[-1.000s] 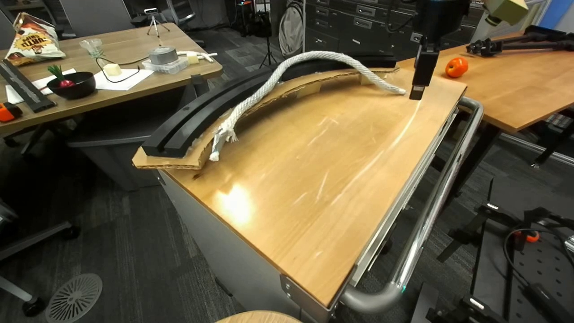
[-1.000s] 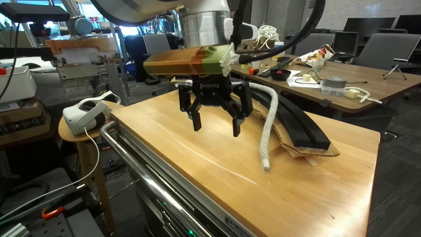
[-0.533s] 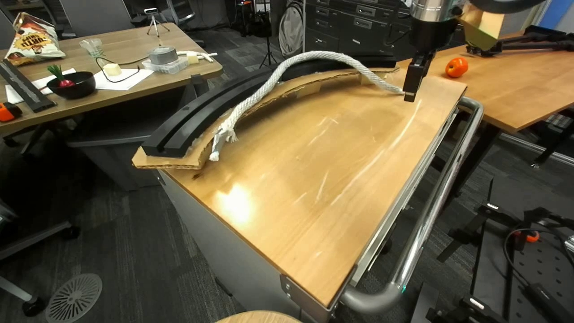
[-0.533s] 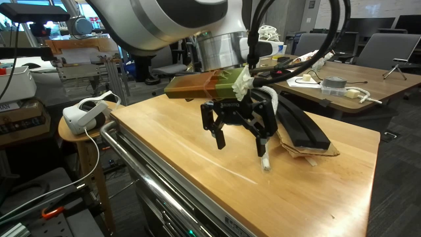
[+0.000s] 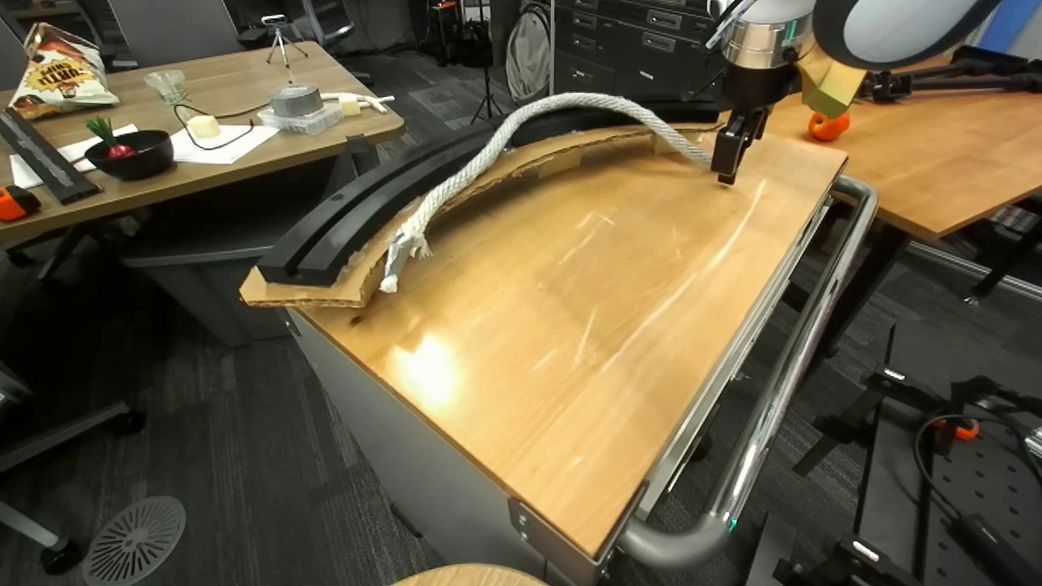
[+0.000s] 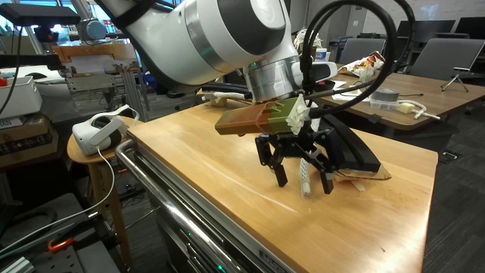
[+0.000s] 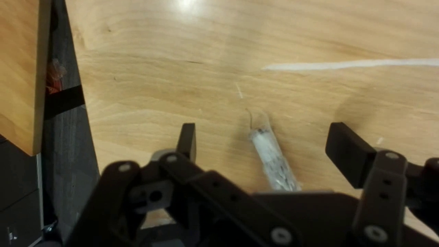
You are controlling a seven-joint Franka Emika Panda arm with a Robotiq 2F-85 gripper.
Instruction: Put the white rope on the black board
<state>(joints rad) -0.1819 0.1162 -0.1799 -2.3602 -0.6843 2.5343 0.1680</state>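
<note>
The white rope [image 5: 562,102] bends along the inner side of the curved black board [image 5: 326,232]; its middle overlaps the board in that exterior view. The frayed end lies by the board's near end, off the ridges. At its opposite end, the taped rope tip [image 7: 274,161] rests on the wooden tabletop. My gripper [image 6: 304,184] hovers low over this tip, open, one finger to each side and touching neither in the wrist view. Part of the rope is hidden behind the gripper and arm in an exterior view; the black board [image 6: 354,148] is outside the wrist view.
Cardboard [image 5: 366,289] sticks out beneath the board's edge. A metal rail [image 5: 781,382] runs along the cart's side. Beside the cart stand a table with an orange tomato [image 5: 829,126] and another with a black bowl [image 5: 130,155]. A headset [image 6: 100,131] sits on a stool.
My gripper has come down and across to the rope's taped end, so that its fingers now straddle it. The rope and the board have stayed where they were.
</note>
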